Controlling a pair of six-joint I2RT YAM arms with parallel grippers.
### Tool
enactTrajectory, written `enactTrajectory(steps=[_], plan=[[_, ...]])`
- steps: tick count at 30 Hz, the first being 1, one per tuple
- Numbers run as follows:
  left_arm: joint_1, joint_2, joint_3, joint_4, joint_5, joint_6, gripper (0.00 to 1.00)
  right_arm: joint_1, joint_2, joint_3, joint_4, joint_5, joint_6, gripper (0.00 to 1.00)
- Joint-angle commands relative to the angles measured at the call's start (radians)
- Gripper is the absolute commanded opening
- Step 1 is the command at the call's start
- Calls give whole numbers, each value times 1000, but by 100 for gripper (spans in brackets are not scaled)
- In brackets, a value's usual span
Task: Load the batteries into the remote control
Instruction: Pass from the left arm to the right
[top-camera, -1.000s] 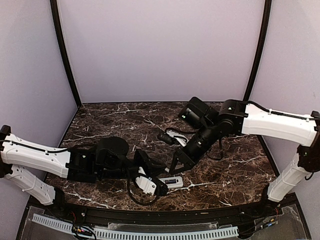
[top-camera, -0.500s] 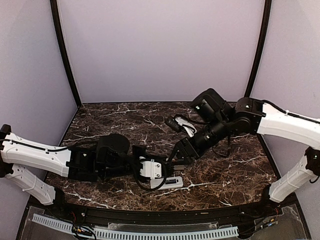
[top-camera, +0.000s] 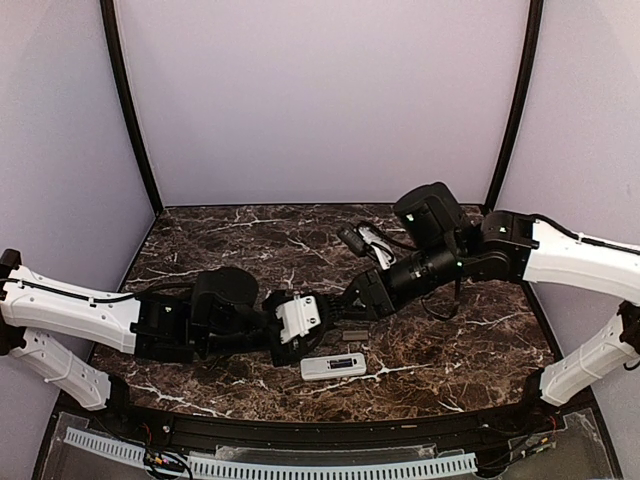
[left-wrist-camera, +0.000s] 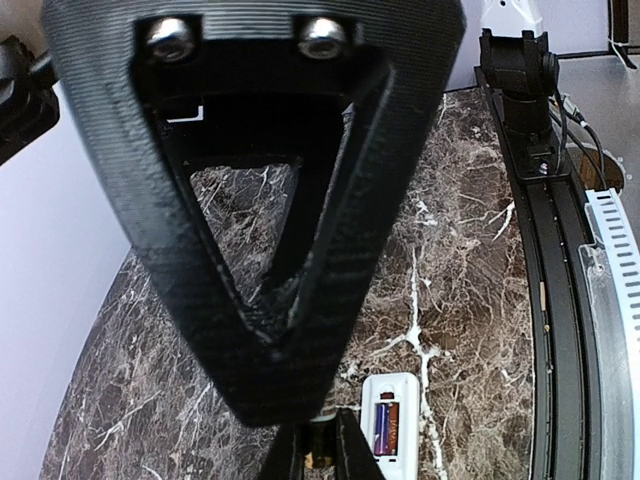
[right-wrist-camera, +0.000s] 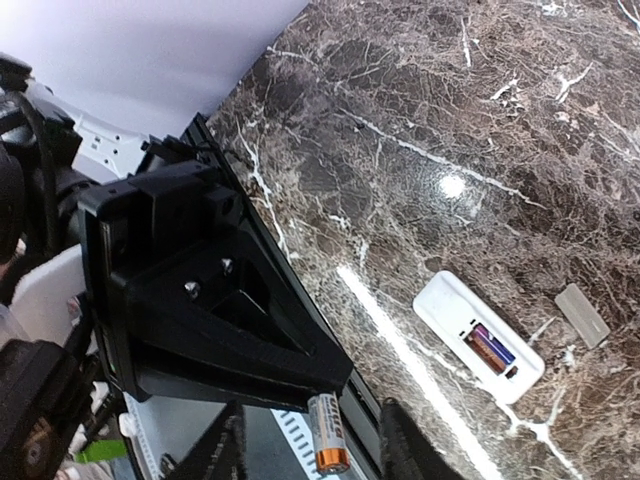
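Note:
The white remote control lies back up near the table's front edge, with one purple-and-orange battery in its open compartment. It also shows in the left wrist view and the right wrist view. My left gripper hovers above and behind it, shut on a second battery with a copper end, whose end shows between the fingertips. My right gripper is open; its fingers stand on either side of that held battery without touching it.
The small flat grey cover piece lies on the marble just behind the remote and also shows in the right wrist view. A black rail and a white slotted strip run along the front edge. The right arm's base stands at the edge.
My left gripper has risen slightly and turned at the wrist. The right arm has lifted a little. The two grippers now meet above the remote.

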Motion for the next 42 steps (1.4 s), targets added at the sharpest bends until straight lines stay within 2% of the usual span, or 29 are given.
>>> enactTrajectory(steps=[1,9,14,19,22,25,29,31,32,34,35,38,42], plan=[[2,-35,5,15,13,-56,0,-2,11,-26,59,-27,21,37],[6,-39,2,22,1,-62,0,-2,9,-56,40,-20,25,36],[6,-38,3,20,9,-57,0,-2,4,-62,56,-25,24,19],[6,-34,4,13,25,-52,0,-3,4,-56,59,-23,16,21],[6,-33,3,14,25,-51,0,-2,9,-58,62,-30,16,14],[6,-33,5,13,24,-52,0,-2,9,-64,67,-42,16,0],[12,-30,7,1,19,-67,0,-9,2,-77,61,-50,34,0],[22,-24,17,-41,14,-106,36,-32,-1,-101,54,-53,60,0],[29,-23,18,-87,23,-116,64,-47,-2,-121,50,-58,73,0],[38,-16,10,-156,46,-137,81,-78,3,-171,60,-81,95,0],[40,-10,-2,-171,73,-148,86,-87,10,-198,77,-94,100,0],[50,19,-42,-244,106,-175,90,-97,50,-257,147,-136,105,0],[60,101,-105,-187,113,-190,92,-102,130,-273,206,-169,83,0]])
